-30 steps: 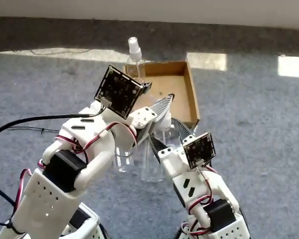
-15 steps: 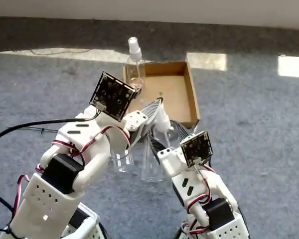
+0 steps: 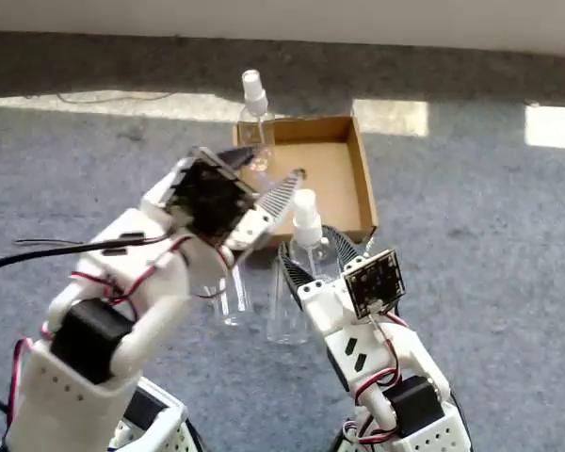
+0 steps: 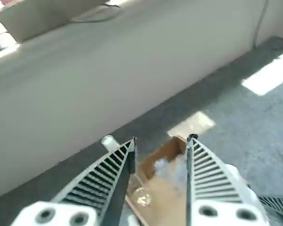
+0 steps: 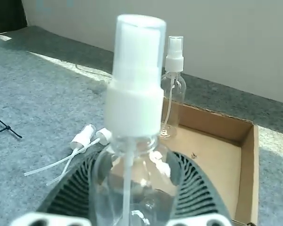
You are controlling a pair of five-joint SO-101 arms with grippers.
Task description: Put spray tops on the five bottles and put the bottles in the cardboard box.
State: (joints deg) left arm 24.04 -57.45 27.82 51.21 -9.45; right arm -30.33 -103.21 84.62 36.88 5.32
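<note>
Counting from the high view, we find four clear bottles, one cardboard box [image 3: 363, 174] and two arms on grey carpet [image 3: 480, 188]. The boxed bottle [image 3: 254, 122] stands upright, spray top on, in the box's far corner. The held bottle [image 3: 306, 235], also capped, is upright at the box's near wall, and the right gripper [image 3: 308, 259] has its jaws clamped on the bottle's body. Two more, the first floor bottle [image 3: 234, 297] and the second floor bottle [image 3: 284, 315], lie side by side on the carpet nearer the arm bases. Their necks are hidden by the arms, so we cannot tell whether they are capped. The left gripper [image 4: 162, 139] hangs raised over the box, jaws partly open and holding nothing.

The right wrist view adds what the high view hides: two loose tops on the carpet beside the held bottle — one loose spray top [image 5: 82, 136] and a second loose top [image 5: 104, 135], lying close together, thin dip tubes trailing. The left wrist view, tilted upward, shows a pale wall [image 4: 108, 70] rising behind the box.
</note>
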